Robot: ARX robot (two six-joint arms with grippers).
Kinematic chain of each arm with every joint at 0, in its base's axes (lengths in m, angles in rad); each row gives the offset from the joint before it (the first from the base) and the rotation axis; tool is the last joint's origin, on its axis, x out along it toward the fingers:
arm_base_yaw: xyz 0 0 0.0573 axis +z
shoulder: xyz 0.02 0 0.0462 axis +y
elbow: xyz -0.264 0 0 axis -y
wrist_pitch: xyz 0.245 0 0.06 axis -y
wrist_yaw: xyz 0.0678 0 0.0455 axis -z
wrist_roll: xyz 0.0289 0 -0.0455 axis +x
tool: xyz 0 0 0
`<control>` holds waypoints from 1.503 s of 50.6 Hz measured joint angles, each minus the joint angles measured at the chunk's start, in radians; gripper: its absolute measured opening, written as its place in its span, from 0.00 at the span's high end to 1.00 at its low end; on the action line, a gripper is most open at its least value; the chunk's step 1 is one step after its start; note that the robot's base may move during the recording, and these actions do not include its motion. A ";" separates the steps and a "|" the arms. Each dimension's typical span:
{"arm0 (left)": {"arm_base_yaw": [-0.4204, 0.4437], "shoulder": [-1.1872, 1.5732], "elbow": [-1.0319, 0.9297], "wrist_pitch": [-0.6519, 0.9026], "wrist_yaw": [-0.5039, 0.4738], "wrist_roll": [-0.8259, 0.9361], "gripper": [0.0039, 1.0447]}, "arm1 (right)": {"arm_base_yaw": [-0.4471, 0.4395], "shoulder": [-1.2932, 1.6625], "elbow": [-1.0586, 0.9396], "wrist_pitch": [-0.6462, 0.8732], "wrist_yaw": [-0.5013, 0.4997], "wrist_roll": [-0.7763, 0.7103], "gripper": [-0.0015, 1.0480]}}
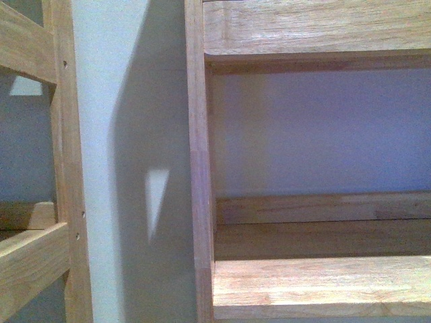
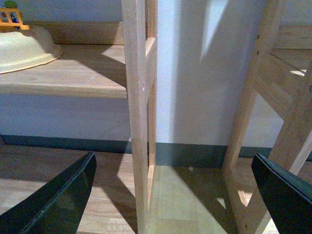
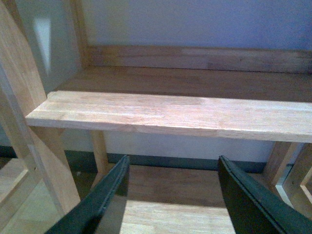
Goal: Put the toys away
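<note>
A small orange-yellow toy point(image 2: 11, 17) with a green top peeks in at the edge of the left wrist view, on top of an upturned cream bowl on a wooden shelf point(image 2: 73, 73); most of it is cut off. My left gripper point(image 2: 173, 158) is open and empty, well away from the toy, facing a wooden upright point(image 2: 135, 112) and the gap beside it. The right gripper point(image 3: 173, 161) is open too, with nothing between its dark fingers point(image 3: 105, 195), just below and in front of a bare wooden shelf board point(image 3: 170, 114). Neither arm shows in the front view.
Two wooden shelf units flank a strip of pale wall point(image 1: 128, 161). The right unit's shelf point(image 1: 316, 286) lies low in the front view, with an upper board point(image 1: 310, 27) above it. A dark skirting point(image 2: 190, 153) runs along the wall above wooden floor point(image 2: 175, 204).
</note>
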 joint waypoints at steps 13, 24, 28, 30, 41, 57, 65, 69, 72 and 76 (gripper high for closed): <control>0.000 0.000 0.000 0.000 0.000 0.000 0.05 | -0.190 -0.076 -0.093 0.012 -0.215 0.000 0.83; 0.000 0.000 0.000 0.000 0.000 0.000 0.05 | -0.257 -0.118 -0.147 0.025 -0.246 0.004 0.82; 0.000 0.000 0.000 0.000 0.000 0.000 0.05 | -0.257 -0.129 -0.160 0.029 -0.246 0.004 0.82; 0.000 0.000 0.000 0.000 0.000 0.000 0.05 | -0.258 -0.134 -0.166 0.030 -0.246 0.004 0.82; 0.000 0.000 0.000 0.000 0.000 0.000 0.05 | -0.258 -0.153 -0.190 0.034 -0.246 0.004 0.82; 0.000 0.000 0.000 0.000 0.000 0.000 0.05 | -0.259 -0.195 -0.225 0.038 -0.246 0.004 0.82; 0.000 0.000 0.000 0.000 0.000 0.000 0.05 | -0.259 -0.195 -0.225 0.038 -0.246 0.004 0.59; 0.000 0.000 0.000 0.000 0.000 0.000 0.05 | -0.259 -0.195 -0.225 0.038 -0.246 0.004 0.42; 0.000 0.000 0.000 0.000 0.000 0.000 0.05 | -0.259 -0.195 -0.225 0.038 -0.246 0.004 0.29; 0.000 0.000 0.000 0.000 0.000 0.000 0.05 | -0.259 -0.195 -0.225 0.038 -0.246 0.004 0.13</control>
